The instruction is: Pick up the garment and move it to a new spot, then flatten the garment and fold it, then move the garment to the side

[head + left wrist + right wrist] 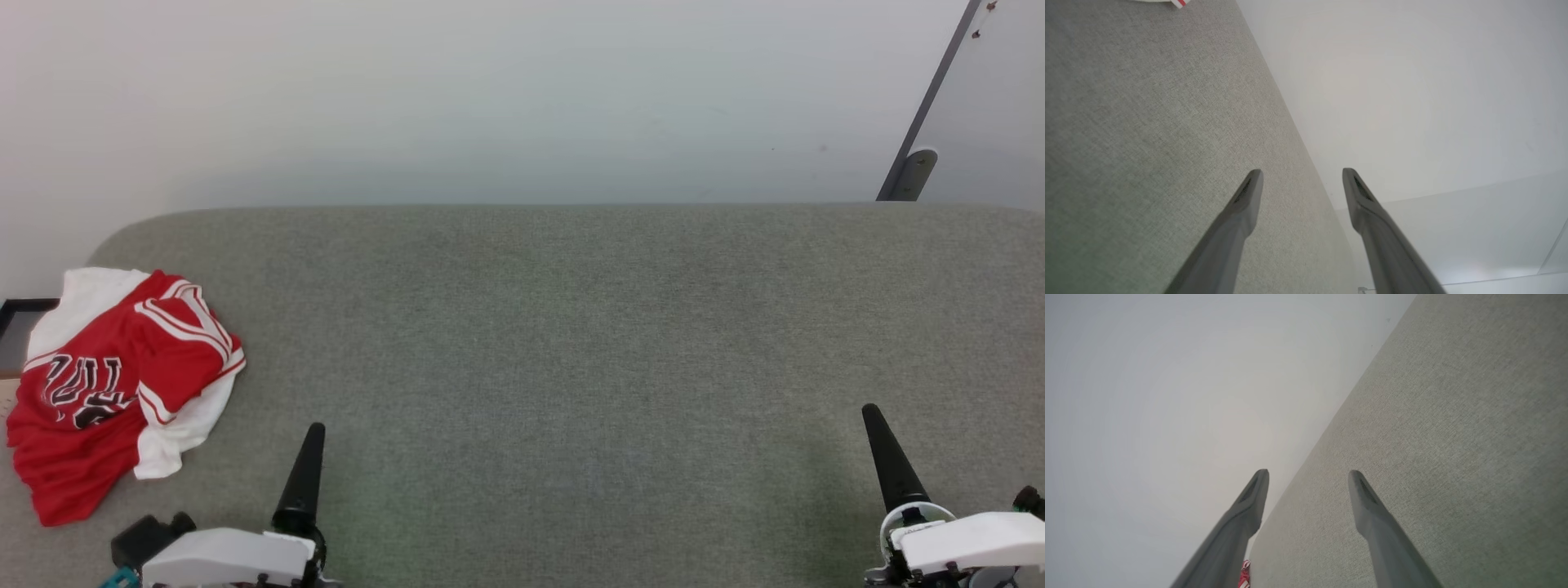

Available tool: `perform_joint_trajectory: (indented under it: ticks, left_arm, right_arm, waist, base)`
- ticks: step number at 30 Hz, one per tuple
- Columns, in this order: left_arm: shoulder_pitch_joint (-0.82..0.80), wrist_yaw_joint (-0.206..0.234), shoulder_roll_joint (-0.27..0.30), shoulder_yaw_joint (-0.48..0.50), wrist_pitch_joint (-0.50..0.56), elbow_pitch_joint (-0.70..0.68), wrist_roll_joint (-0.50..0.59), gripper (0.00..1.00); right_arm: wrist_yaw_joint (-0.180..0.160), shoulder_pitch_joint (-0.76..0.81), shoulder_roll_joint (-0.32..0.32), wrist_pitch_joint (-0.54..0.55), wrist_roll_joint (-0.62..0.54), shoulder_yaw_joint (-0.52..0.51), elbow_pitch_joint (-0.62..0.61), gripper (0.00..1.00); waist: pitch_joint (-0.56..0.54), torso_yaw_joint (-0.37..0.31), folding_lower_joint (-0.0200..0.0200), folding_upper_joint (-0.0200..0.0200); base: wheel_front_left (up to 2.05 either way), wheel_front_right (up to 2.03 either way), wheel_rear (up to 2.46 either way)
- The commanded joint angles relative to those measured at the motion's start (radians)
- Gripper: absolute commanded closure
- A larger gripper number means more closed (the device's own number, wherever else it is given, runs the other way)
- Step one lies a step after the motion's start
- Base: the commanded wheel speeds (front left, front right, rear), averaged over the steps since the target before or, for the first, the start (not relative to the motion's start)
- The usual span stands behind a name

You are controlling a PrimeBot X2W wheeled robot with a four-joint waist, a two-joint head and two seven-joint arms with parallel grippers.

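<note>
The garment (122,384) lies bunched at the far left edge of the grey fabric surface (571,343), red with white sleeves, striped trim and black lettering facing up. My left gripper (314,433) rests at the lower left, to the right of the garment and apart from it. Its fingers are open and empty in the left wrist view (1302,173), where a scrap of the garment's trim (1177,2) peeks in at the top edge. My right gripper (872,412) sits at the lower right, far from the garment. It is open and empty (1308,473), with a sliver of the garment (1245,575) behind one finger.
A white wall (490,98) runs along the far edge of the surface. A grey slanted bar (927,106) with a bracket stands at the upper right. A dark frame (16,314) shows beyond the surface's left edge.
</note>
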Motion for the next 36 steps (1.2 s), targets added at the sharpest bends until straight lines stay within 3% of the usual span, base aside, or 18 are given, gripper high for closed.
perform_joint_trajectory:
  ticks: [1,10,17,25,36]
  left_arm:
    - [-0.026,0.013,0.024,-0.015,-0.014,-0.012,0.061,0.0]
    - [-0.03,0.063,0.063,-0.044,-0.048,-0.007,0.28,0.0]
    - [-0.029,0.083,0.085,-0.061,-0.068,-0.009,0.418,0.0]
    - [-0.023,0.091,0.096,-0.054,-0.093,-0.017,0.542,0.0]
    - [-0.018,0.068,0.094,-0.036,-0.124,-0.015,0.671,0.0]
  right_arm:
    - [0.0,-0.03,-0.02,-0.013,-0.065,0.013,-0.009,0.0]
    - [0.0,-0.04,-0.042,-0.032,-0.286,0.024,0.002,0.0]
    - [0.0,-0.041,-0.046,-0.031,-0.391,0.03,0.006,0.0]
    - [0.0,-0.041,-0.052,-0.046,-0.493,0.04,0.0,0.0]
    - [0.0,-0.039,-0.065,-0.067,-0.611,0.051,-0.017,0.0]
  waist:
    - [0.0,0.0,0.0,0.0]
    - [-0.001,0.0,0.0,0.0]
    - [-0.001,0.0,0.0,0.0]
    - [-0.003,0.001,0.0,0.0]
    - [-0.004,0.003,0.0,0.0]
  base:
    - [0.0,0.0,0.0]
    - [0.0,0.0,0.0]
    - [0.0,0.0,0.0]
    - [0.0,0.0,0.0]
    - [0.0,0.0,0.0]
